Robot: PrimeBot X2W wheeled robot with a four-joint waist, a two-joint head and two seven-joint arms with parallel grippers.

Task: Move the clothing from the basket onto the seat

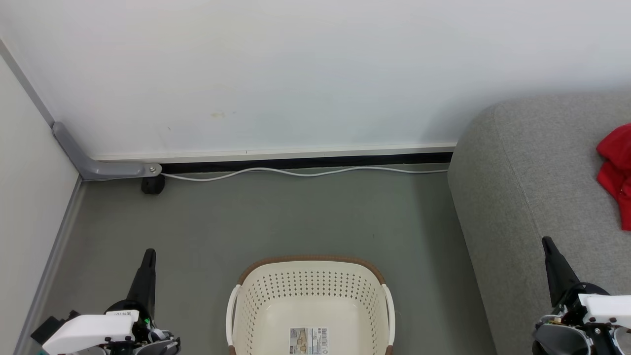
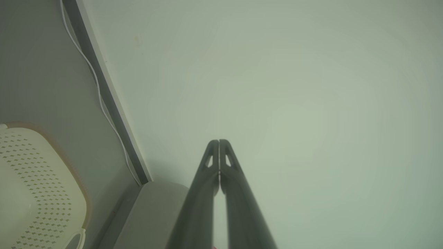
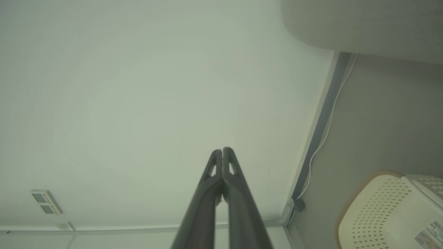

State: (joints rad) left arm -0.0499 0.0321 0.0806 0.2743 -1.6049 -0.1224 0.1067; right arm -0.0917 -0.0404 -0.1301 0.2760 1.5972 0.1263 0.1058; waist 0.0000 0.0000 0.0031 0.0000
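Closest to the lens, the left gripper [image 2: 219, 142] is holding its two dark fingers pressed together on nothing, and the right gripper [image 3: 222, 150] is doing the same. Between them the basket [image 1: 310, 259] is standing on the grey floor [image 1: 296, 217], its barcode sticker [image 1: 309, 340] showing on the bare bottom. Off to the right, the clothing [image 1: 616, 167] (a crumpled red heap) is lying on the seat [image 1: 522, 172], well apart from the basket.
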